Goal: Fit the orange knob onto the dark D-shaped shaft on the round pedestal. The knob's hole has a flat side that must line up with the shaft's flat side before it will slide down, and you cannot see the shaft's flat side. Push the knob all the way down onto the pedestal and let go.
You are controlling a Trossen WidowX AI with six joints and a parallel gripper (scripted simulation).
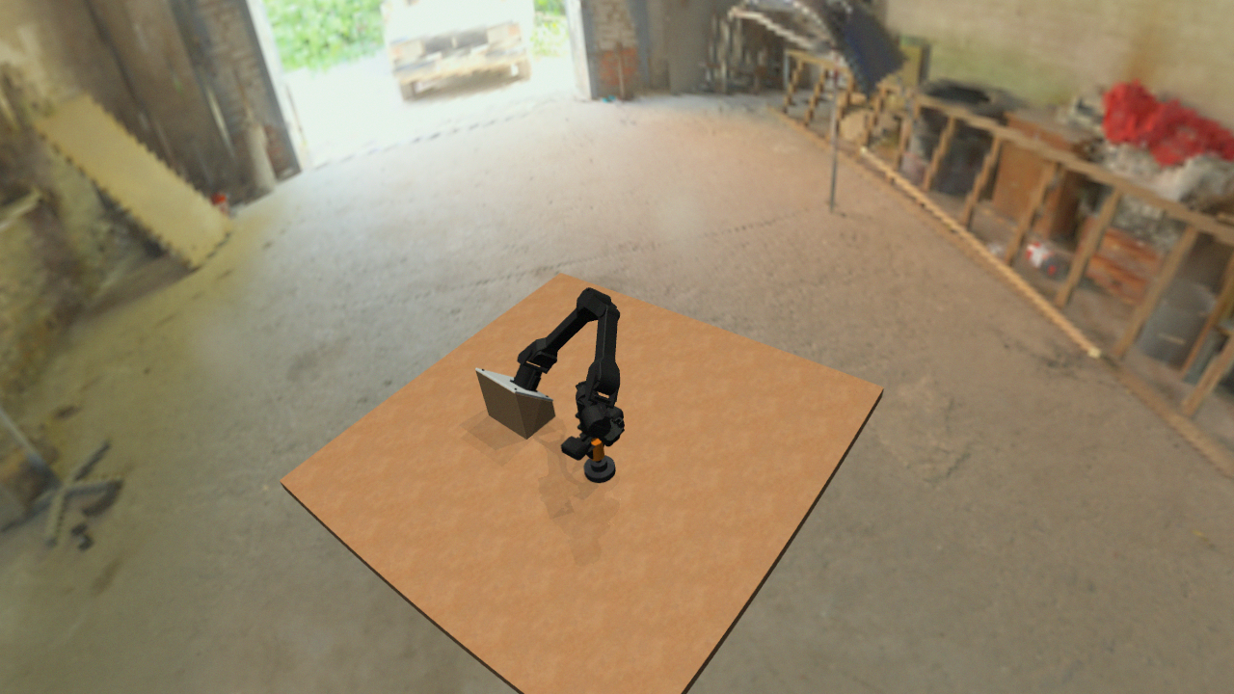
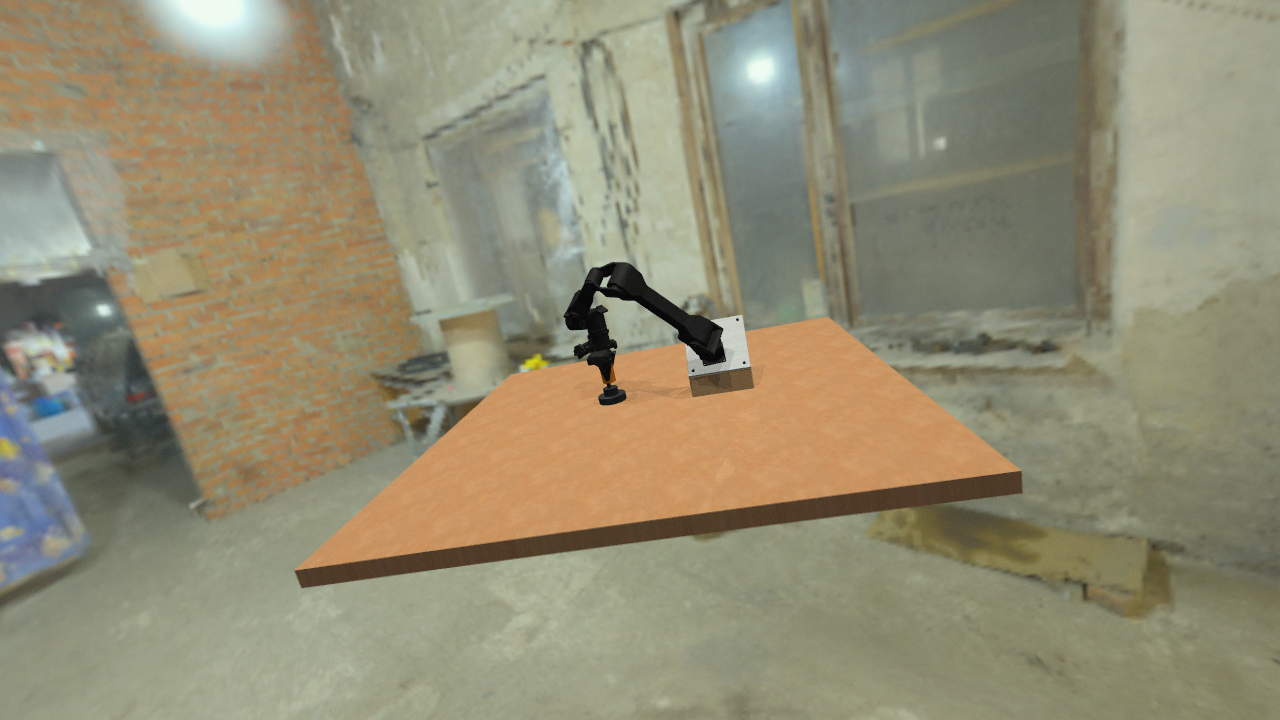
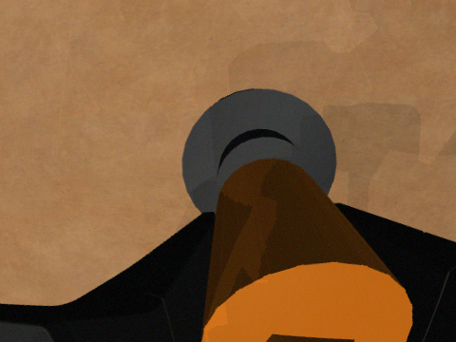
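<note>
The orange knob (image 1: 598, 451) (image 2: 612, 377) (image 3: 332, 294) is upright between the fingers of my gripper (image 1: 595, 442) (image 2: 606, 373) (image 3: 272, 219), which is shut on it. The dark round pedestal (image 1: 603, 476) (image 2: 612, 399) (image 3: 261, 106) stands directly below. The knob's lower end is at the shaft, with a small gap above the pedestal's raised middle in the exterior view. Whether the shaft's tip is inside the hole cannot be told. The knob hides the shaft in the wrist view, and the shaft's flat side does not show.
The arm's base is mounted on a slanted block with a light plate (image 1: 510, 405) (image 2: 721, 382), beside the pedestal on the wooden table top (image 1: 690, 518) (image 2: 716, 447). The arm arches above the table between that block and the knob. Shadows fall around the pedestal.
</note>
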